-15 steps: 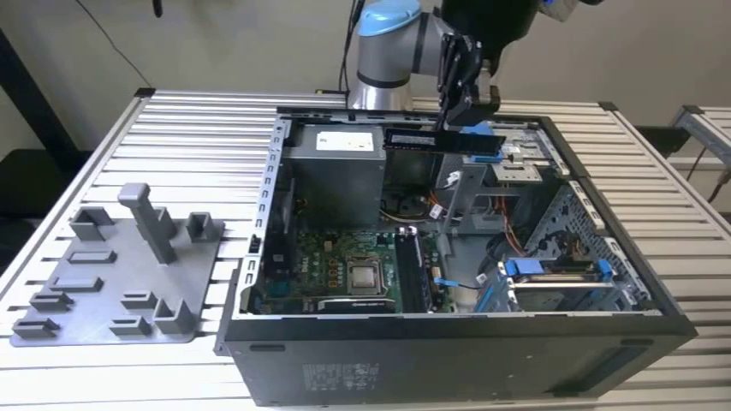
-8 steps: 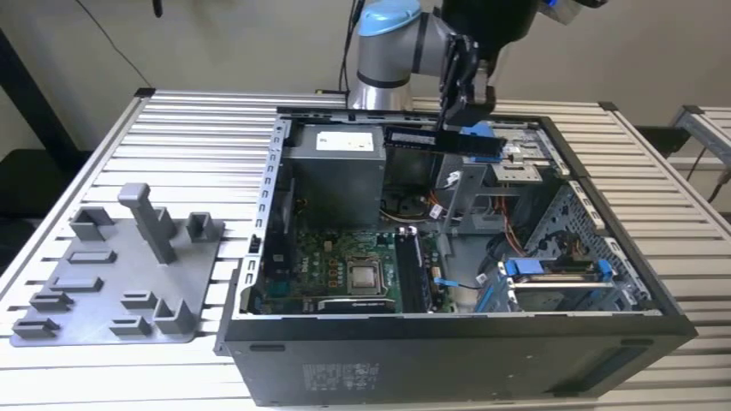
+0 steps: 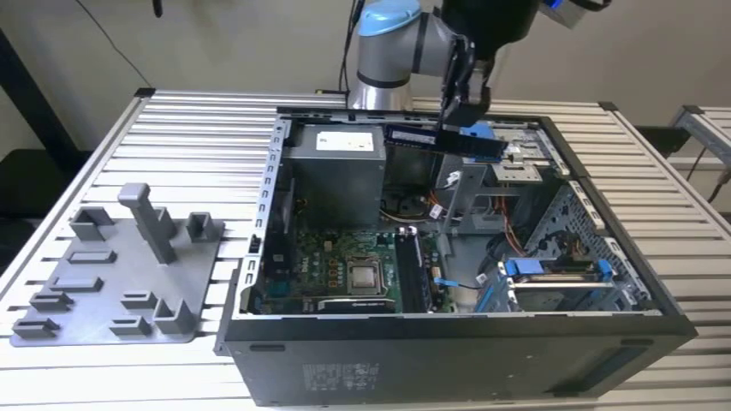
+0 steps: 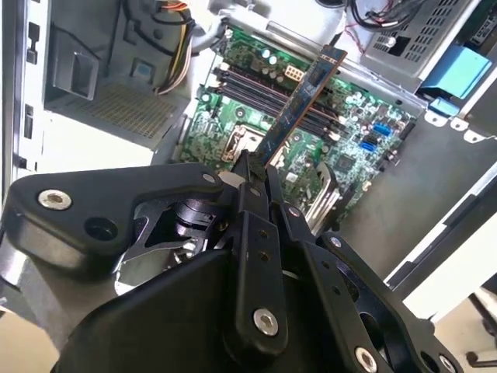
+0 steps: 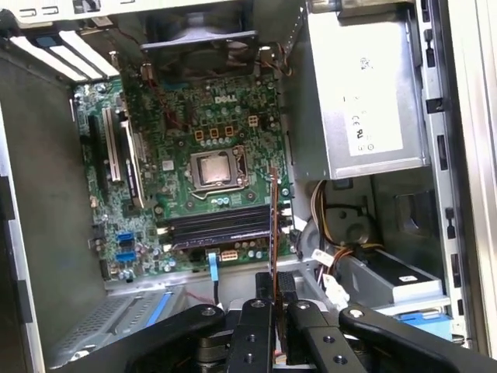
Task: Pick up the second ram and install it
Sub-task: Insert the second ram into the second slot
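We log the black two-finger gripper (image 4: 255, 167) clenched on the second ram (image 4: 304, 101), a long, thin, dark-blue memory stick held roughly level at its fingertips. The black memory slots (image 5: 221, 225) on the green motherboard (image 5: 155, 132) lie well below the gripper, and the stick's long axis runs crosswise to them.

Exterior view high; both wrist views share mobo (image 5: 167, 198) (image 4: 353, 132).
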### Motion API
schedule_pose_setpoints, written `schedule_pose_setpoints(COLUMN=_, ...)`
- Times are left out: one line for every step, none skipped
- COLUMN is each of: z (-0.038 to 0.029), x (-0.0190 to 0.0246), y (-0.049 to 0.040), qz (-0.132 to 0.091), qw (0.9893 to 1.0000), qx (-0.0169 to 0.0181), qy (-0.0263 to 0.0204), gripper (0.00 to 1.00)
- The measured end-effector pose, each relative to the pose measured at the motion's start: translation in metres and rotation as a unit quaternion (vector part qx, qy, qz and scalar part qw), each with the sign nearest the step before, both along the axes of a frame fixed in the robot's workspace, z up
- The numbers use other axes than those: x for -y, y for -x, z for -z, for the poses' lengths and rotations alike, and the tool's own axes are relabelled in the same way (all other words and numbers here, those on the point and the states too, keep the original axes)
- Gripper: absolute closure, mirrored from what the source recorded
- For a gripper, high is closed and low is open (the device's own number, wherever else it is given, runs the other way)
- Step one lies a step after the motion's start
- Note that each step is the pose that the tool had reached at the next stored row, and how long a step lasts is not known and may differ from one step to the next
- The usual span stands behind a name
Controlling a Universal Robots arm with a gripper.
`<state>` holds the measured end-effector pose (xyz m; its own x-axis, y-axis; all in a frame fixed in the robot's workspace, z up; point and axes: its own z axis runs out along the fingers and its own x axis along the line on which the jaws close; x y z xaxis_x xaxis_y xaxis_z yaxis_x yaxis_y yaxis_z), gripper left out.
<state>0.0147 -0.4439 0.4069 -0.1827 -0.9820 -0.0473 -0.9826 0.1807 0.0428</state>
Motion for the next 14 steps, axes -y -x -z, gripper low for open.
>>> schedule_pose_setpoints(z=0.0001, x=0.0, y=0.0, qz=0.005, qw=1.0, qx=0.0, qy=0.0, gripper=0.86)
schedule_pose_setpoints(z=0.0001, x=0.0, y=0.0, qz=0.01, qw=1.0, qx=0.0, qy=0.0, gripper=0.86)
schedule_pose_setpoints(z=0.0002, x=0.0, y=0.0, qz=0.014, qw=0.9999, qx=0.0, qy=0.0, gripper=0.86)
schedule_pose_setpoints(z=0.0003, x=0.0, y=0.0, qz=0.018, qw=0.9998, qx=0.0, qy=0.0, gripper=0.86)
schedule_pose_setpoints(z=0.0004, x=0.0, y=0.0, qz=0.023, qw=0.9997, qx=0.0, qy=0.0001, gripper=0.86)
schedule_pose_setpoints(z=0.0004, x=0.0, y=0.0, qz=0.027, qw=0.9996, qx=0.0, qy=0.0, gripper=0.86)
schedule_pose_setpoints(z=0.0005, x=0.0, y=0.0, qz=0.031, qw=0.9995, qx=0.0, qy=0.0001, gripper=0.86)
schedule_pose_setpoints(z=0.0005, x=0.0, y=0.0, qz=0.035, qw=0.9994, qx=0.0, qy=0.0001, gripper=0.86)
schedule_pose_setpoints(z=0.0006, x=0.0, y=0.0, qz=0.038, qw=0.9993, qx=0.0, qy=0.0, gripper=0.86)
schedule_pose_setpoints(z=0.0007, x=0.0, y=0.0, qz=0.041, qw=0.9992, qx=0.0, qy=0.0, gripper=0.86)
schedule_pose_setpoints(z=0.0007, x=0.0, y=0.0, qz=0.042, qw=0.9991, qx=0.0, qy=0.0, gripper=0.86)
schedule_pose_setpoints(z=0.0007, x=0.0, y=0.0, qz=0.042, qw=0.9991, qx=0.0, qy=0.0, gripper=0.86)
schedule_pose_setpoints(z=0.0007, x=0.0, y=0.0, qz=0.042, qw=0.9991, qx=0.0, qy=0.0, gripper=0.86)
schedule_pose_setpoints(z=0.0007, x=0.0, y=0.0, qz=0.043, qw=0.9991, qx=0.0, qy=0.0, gripper=0.86)
